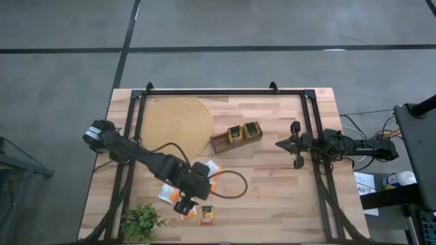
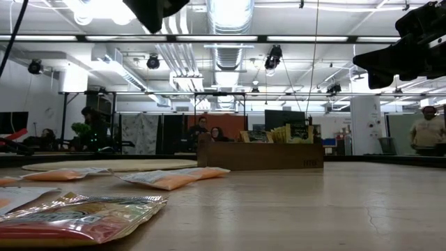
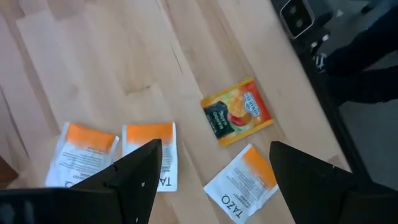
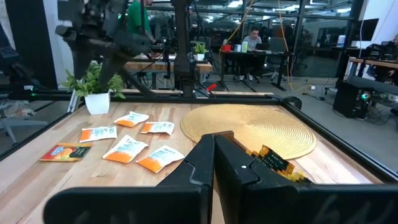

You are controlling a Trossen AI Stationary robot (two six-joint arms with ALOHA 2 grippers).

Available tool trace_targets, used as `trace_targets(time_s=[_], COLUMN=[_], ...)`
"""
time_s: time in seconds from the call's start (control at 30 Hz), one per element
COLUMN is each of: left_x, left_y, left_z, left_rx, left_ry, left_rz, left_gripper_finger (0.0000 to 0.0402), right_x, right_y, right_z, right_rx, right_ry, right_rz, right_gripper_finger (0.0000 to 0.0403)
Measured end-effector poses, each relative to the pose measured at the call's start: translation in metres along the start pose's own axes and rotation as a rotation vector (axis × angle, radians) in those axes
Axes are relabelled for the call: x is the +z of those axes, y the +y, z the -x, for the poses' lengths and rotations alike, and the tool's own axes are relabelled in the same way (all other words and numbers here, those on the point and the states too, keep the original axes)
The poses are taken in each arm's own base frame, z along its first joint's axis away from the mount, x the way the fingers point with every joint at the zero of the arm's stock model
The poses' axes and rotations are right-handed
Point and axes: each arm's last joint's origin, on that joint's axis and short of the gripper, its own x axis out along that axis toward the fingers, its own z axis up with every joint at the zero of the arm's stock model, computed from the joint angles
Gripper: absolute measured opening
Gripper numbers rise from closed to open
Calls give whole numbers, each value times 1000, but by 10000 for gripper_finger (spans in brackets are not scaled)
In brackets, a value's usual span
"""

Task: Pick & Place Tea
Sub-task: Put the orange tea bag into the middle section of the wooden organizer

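Note:
Several tea sachets lie flat on the wooden table near its front left. One is orange and red (image 3: pixel 237 112), and the white ones with orange patches (image 3: pixel 242 183) (image 3: pixel 149 152) (image 3: pixel 84 152) lie around it. More tea (image 1: pixel 243 131) stands upright in the brown wooden tray (image 1: pixel 225 143). My left gripper (image 3: pixel 214 148) hangs open above the loose sachets (image 1: pixel 204 214), pointing steeply down, and touches none of them. My right gripper (image 4: pixel 214 158) is shut and level at the table's right side (image 1: pixel 293 144), with nothing in it.
A round woven mat (image 1: pixel 177 122) lies at the back left, to the left of the tray. A small green plant (image 1: pixel 143 221) in a white pot stands at the front left corner. A black cable (image 1: pixel 235 185) loops above the table beside the left arm. Black frame rails (image 1: pixel 317 170) run along both sides.

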Motion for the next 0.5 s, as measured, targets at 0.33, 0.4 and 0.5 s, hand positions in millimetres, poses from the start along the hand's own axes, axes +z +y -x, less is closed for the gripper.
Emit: trace_targets(time_s=[0.33,0.4,0.5], left_x=[9,12,12], left_y=[-17,-20,-24], left_z=[-49,-55,-60], left_rx=[-26,-32,-33], left_ry=[17,6,17], left_rz=[35,69,122], left_gripper_finger=[291,291,291], right_x=[0,0,0], right_y=[0,0,0], right_z=[0,0,0], right_rx=[0,0,0], right_ry=[-1,0,0], right_rz=[0,0,0], right_gripper_finger=[9,9,9])
